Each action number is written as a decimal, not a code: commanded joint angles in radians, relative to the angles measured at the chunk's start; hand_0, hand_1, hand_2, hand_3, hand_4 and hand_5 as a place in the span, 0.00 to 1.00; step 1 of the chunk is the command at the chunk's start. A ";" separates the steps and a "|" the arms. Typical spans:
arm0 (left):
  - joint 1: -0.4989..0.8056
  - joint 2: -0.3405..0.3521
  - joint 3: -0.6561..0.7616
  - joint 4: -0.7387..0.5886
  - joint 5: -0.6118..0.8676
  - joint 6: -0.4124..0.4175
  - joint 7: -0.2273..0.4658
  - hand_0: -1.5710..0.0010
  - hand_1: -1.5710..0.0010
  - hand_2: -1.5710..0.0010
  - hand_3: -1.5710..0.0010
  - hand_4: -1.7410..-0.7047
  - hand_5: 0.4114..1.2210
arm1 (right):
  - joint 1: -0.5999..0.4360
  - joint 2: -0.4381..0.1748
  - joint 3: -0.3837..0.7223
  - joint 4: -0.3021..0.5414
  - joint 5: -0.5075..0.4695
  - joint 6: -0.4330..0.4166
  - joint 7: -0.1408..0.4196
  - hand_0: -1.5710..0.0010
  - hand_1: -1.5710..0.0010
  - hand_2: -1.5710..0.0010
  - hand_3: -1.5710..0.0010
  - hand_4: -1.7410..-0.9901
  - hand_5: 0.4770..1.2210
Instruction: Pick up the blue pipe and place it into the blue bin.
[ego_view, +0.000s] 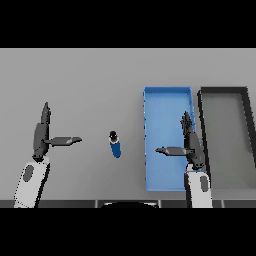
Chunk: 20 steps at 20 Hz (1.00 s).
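Right hand (189, 145) hangs over the blue bin (167, 100), fingers straight, thumb out toward the pipe, holding nothing. Left hand (42, 135) sits idle and relaxed at the table's left side. The pipe (115, 145), blue with a dark cap, rests on the table (90, 80) between the hands, just left of the bin and apart from its wall. It seems to lie flat with its cap pointing away, though that is hard to judge from above. A reach across from the right could clip the bin's left wall, or nudge the pipe so it rolls off. A dark bin (223, 90) stands just right of the blue one, so a careless drop could land there.
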 joint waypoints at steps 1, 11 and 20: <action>-0.001 -0.001 0.000 0.001 0.000 0.000 -0.004 1.00 1.00 1.00 1.00 0.64 0.22 | -0.001 0.000 -0.001 0.001 0.000 -0.001 0.001 1.00 1.00 1.00 1.00 0.69 0.19; -0.021 0.189 -0.060 0.014 0.035 -0.343 -0.086 1.00 1.00 1.00 1.00 0.64 0.22 | 0.074 -0.102 0.099 -0.097 0.133 0.058 -0.066 1.00 1.00 1.00 1.00 0.69 0.19; 0.047 0.230 -0.144 -0.103 0.053 -0.494 -0.131 1.00 1.00 1.00 1.00 0.62 0.18 | 0.071 -0.122 0.114 -0.106 0.178 0.050 -0.059 1.00 1.00 1.00 1.00 0.72 0.18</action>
